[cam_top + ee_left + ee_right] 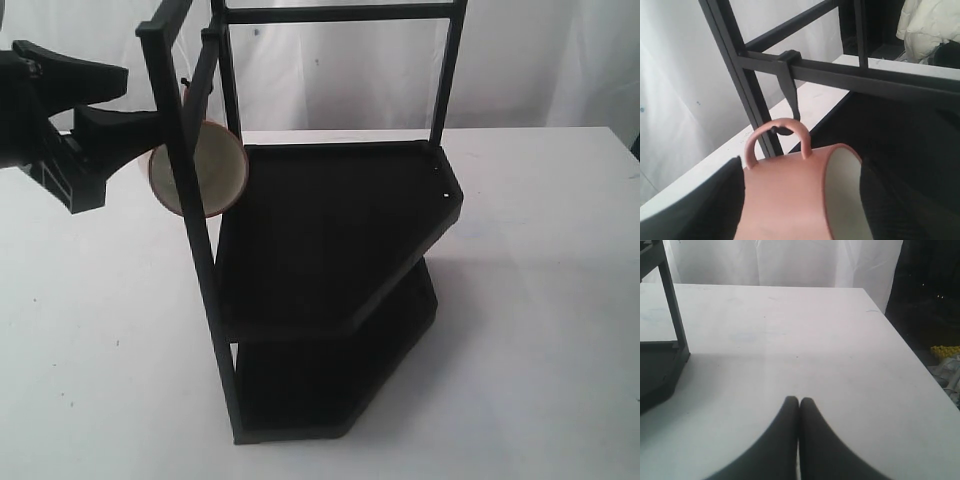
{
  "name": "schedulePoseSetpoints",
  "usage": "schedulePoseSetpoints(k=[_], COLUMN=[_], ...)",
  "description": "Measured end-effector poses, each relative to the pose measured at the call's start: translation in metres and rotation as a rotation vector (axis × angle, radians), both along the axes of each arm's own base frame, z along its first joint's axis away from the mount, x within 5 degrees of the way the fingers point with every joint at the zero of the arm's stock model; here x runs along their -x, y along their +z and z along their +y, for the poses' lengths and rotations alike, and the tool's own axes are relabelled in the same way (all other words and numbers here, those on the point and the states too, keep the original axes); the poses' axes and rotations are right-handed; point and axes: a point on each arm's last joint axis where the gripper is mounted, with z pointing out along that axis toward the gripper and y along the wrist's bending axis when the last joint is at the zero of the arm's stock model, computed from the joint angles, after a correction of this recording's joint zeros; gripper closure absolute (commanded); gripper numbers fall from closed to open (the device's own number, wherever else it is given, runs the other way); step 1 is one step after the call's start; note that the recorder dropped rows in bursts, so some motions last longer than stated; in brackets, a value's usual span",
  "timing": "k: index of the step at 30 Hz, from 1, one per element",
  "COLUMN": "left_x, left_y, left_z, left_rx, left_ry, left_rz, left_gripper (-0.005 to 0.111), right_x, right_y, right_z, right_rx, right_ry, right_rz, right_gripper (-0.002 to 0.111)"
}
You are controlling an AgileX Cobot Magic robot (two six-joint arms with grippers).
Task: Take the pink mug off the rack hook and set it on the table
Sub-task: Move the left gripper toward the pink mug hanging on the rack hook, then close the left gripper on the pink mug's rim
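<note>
Left gripper (801,169): black fingers (695,205) spread wide, one at each end of the mug and very close. I cannot tell whether they are pressing on it.
Right gripper (799,412): fingertips pressed together with nothing between them, low over bare tabletop and well away from the work.
Pink mug (785,200): on its side and off the table, hanging by its handle (803,140), with the cream mouth turned toward the exterior camera.
Rack hook (788,100): drops from the crossbar, and its curled tip sits inside the handle loop and carries it.
Step in hand: securing a hold; I judge the unhooking not yet done.
Next move: needs a firm clamp, then a small lift to unload the hook, then a slide of the loop off the tip. Which way the tip points is not clear.
Tight edges: the upright post (190,200) is just beside the handle, the crossbar is above it, and the shelf rim is by the mouth.
Open room: the table (90,330) is bare below and beside the left gripper, a fair place to set the mug down.
Far edge: the tabletop ends at a white curtain, and in the right wrist view its side drops to dark floor.
</note>
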Motion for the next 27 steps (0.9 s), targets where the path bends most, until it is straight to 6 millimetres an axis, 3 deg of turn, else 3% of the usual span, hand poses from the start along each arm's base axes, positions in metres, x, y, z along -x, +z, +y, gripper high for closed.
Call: schedulePoseSetpoints(k=[10,20,27], left_x=[-0.007,-0.016,-0.016], left_y=[-0.009,-0.016,-0.016], left_z=[-0.003,0.012,0.012], left_rx=[-0.010,-0.105,-0.104], left_ry=[-0.037,0.143,0.141], left_rz=[0.035,0.056,0.056], left_gripper=[0.039,0.046,0.046], right_x=[0.000,0.000,0.000], right_y=[0.000,0.000,0.000], right_z=[0.000,0.000,0.000], right_rx=[0.000,0.000,0.000], right_ry=[0.000,0.000,0.000], right_rz=[0.000,0.000,0.000], right_gripper=[0.108,0.108,0.108])
